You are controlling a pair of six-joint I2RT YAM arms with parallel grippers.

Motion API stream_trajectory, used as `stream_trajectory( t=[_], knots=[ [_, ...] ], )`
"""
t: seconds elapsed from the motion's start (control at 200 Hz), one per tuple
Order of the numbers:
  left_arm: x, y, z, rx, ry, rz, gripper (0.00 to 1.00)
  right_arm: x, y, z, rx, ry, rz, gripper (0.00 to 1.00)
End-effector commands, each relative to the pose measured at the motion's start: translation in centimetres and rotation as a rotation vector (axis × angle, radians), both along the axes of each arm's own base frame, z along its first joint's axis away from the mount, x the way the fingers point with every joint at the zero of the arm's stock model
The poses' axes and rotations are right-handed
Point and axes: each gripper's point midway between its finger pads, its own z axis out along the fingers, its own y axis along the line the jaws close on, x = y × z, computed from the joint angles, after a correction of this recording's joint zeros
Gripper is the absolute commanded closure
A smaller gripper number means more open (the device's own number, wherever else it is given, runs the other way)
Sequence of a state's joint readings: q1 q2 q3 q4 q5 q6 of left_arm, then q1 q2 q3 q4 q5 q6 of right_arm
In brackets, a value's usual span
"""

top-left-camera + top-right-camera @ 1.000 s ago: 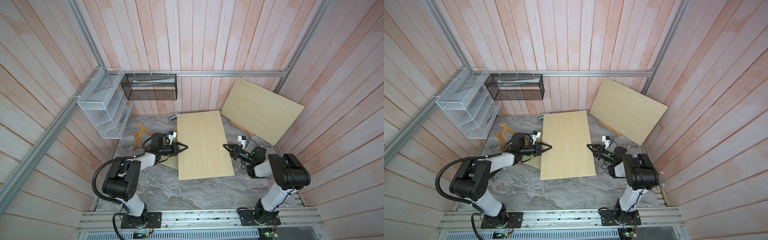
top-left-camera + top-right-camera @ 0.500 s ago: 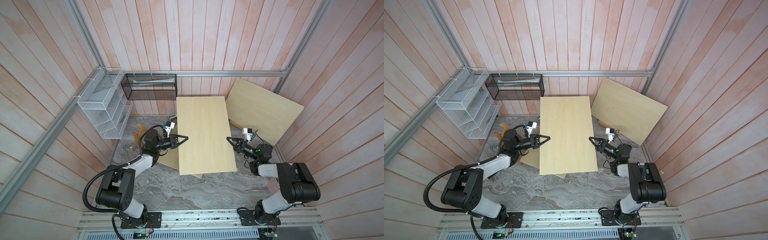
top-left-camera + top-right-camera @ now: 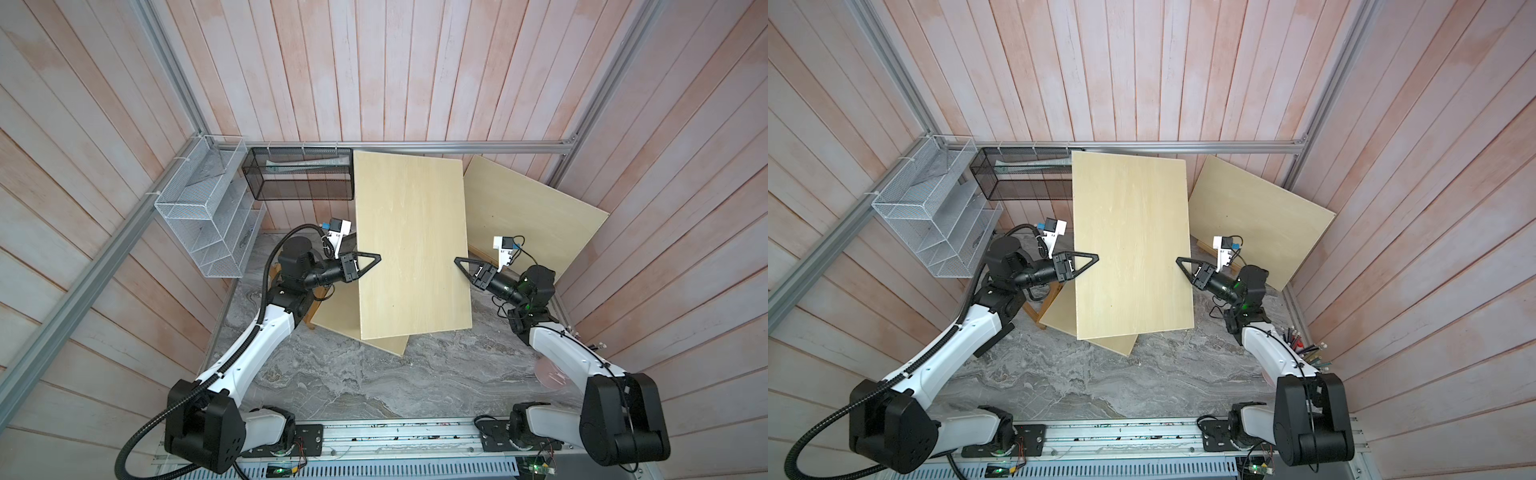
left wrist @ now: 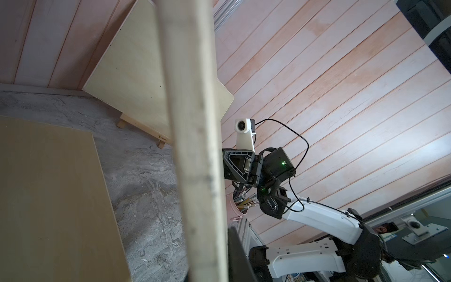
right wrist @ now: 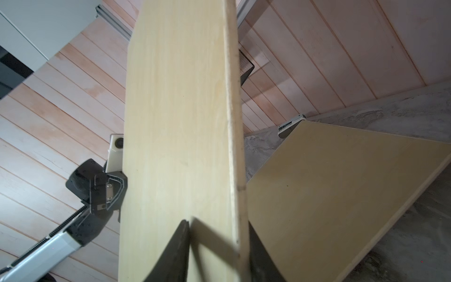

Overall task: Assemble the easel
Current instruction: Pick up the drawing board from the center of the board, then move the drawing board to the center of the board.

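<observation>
Pale plywood rectangular board (image 3: pixel 411 249) hangs tilted above the grey marbled table (image 3: pixel 374 386), mid-carry, I judge; my left gripper (image 3: pixel 376 258) clenches one edge; whether my right gripper (image 3: pixel 458 262) pinches or merely straddles the opposite edge I cannot tell; next needs my left grip to hold alone

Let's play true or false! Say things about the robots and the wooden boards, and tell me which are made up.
The raised board is between the left gripper and the right gripper. True.
A second board leans against the wall on the right. True.
Nothing lies under the raised board. False: a flat board lies on the table there.
The black basket stands on the table. False: it hangs on the back wall.
The pink cup is empty. False: sticks like brushes poke out.
</observation>
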State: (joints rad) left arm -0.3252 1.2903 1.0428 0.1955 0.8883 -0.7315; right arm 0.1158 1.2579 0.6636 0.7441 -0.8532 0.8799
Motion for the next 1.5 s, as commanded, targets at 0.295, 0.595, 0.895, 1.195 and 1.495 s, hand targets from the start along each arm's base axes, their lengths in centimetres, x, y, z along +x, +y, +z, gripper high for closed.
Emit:
stream_trajectory(
  t=[0.295, 0.595, 0.895, 1.195, 1.495],
  knots=[
    [-0.8, 0.6, 7.5, 0.022, -0.324, 0.16, 1.0, -0.6, 0.6, 1.1, -0.183, -0.036, -0.067, 0.4],
    [1.5, 3.3, 7.0, 0.152, -0.295, 0.379, 1.0, 0.5, -1.8, 1.9, -0.254, -0.028, -0.242, 0.29],
    [-0.2, 4.6, 8.7, 0.279, -0.373, 0.391, 1.0, 1.4, -4.3, 1.0, -0.363, 0.028, -0.381, 0.28],
    [-2.3, 8.7, 10.8, 0.479, -0.282, 0.515, 1.0, 2.8, -4.7, -0.9, -0.387, 0.106, -0.407, 0.28],
    [-4.0, 16.4, 11.8, 0.718, -0.178, 0.821, 1.0, 3.9, -4.2, -1.9, -0.392, 0.152, -0.385, 0.28]
  ],
)
